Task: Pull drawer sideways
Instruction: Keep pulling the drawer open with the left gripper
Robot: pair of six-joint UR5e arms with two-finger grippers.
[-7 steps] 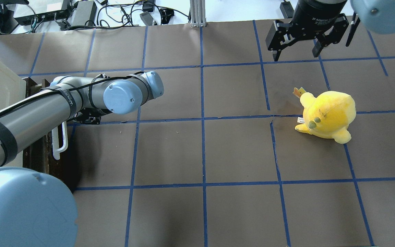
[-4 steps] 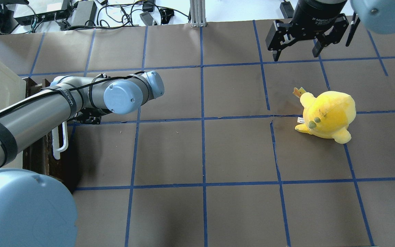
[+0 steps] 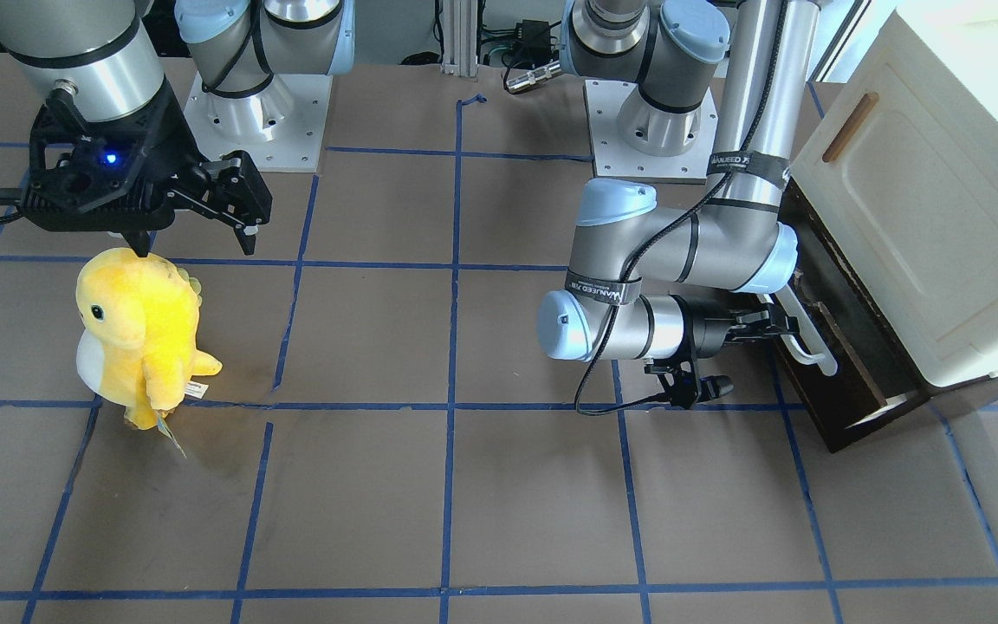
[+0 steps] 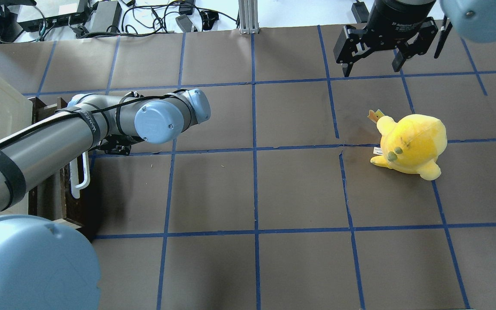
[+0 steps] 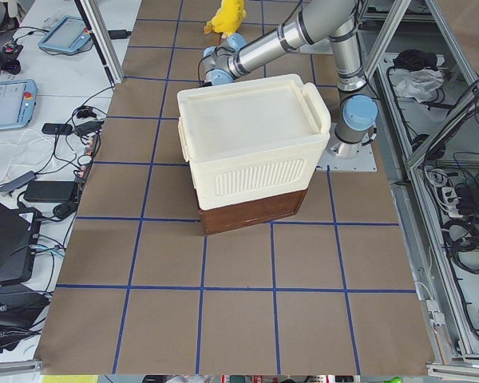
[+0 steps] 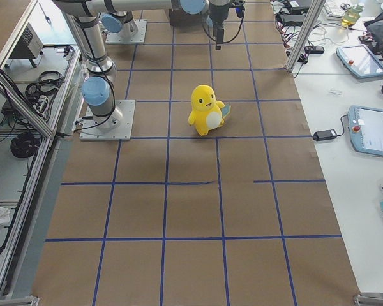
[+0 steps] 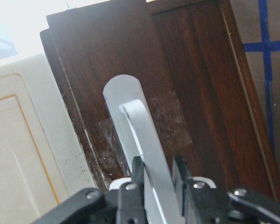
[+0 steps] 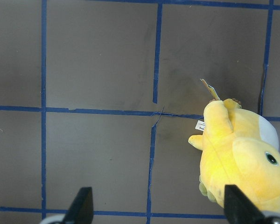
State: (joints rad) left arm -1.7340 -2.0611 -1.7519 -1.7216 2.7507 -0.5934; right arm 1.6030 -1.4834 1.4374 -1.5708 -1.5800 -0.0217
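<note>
Drawer (image 3: pixel 819 403) at the right edge of the front-facing view, under the cream cabinet (image 3: pixel 923 208), standing partly out toward the middle of the table (image 3: pixel 464 485), with a pale strip of its inside visible at the lower end. In the overhead view, same drawer at the left edge, mostly hidden below the left arm (image 4: pixel 50 146). White handle (image 7: pixel 144 135) on the dark front, running upward through the left wrist view. Left gripper (image 7: pixel 156 163) at the bottom of that view, its two fingers (image 7: pixel 136 170) pressed on the handle from both sides, pinching it. Right gripper (image 4: pixel 371 69) at the upper right of the overhead view, above the table, fingers spread wide and empty. Yellow plush toy (image 4: pixel 411 144) upright below it in that picture, apart from it and well apart from the drawer.
</note>
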